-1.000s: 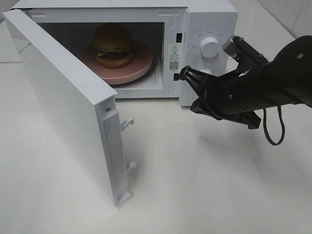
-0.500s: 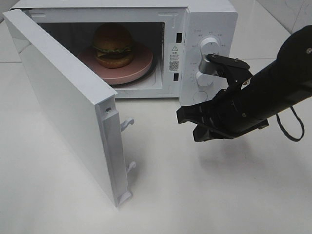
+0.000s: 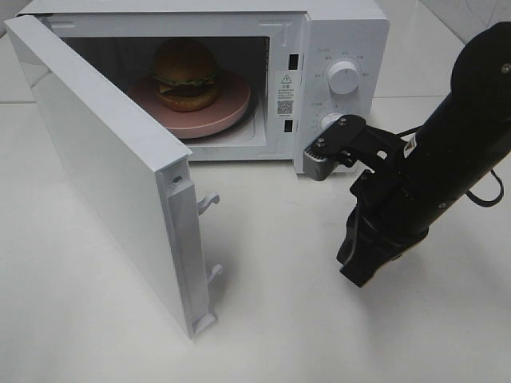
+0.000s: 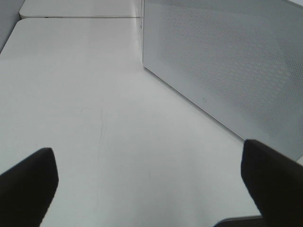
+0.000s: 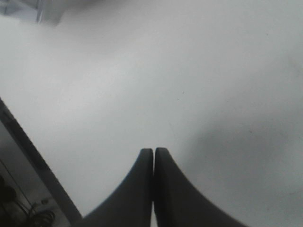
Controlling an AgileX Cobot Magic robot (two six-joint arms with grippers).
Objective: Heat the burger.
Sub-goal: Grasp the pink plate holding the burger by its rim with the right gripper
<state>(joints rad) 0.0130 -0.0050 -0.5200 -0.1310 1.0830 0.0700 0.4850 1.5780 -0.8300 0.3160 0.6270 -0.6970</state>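
While the burger (image 3: 185, 74) sits on a pink plate (image 3: 227, 108) inside the open microwave (image 3: 335, 32), up and left of it, the right gripper (image 3: 358, 270) points down at the table (image 3: 279, 319), fingers pressed together, empty.

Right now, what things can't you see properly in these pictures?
- The burger's far side: exterior high view, hidden by the burger itself in the dim microwave.
- The pink plate's left edge: exterior high view, partly hidden behind the open door.
- The lower knob: exterior high view, partly covered by the right arm.
- The panel's printed labels: too small to read.
- The left gripper: left wrist view, fingers cut off by the picture's edges.
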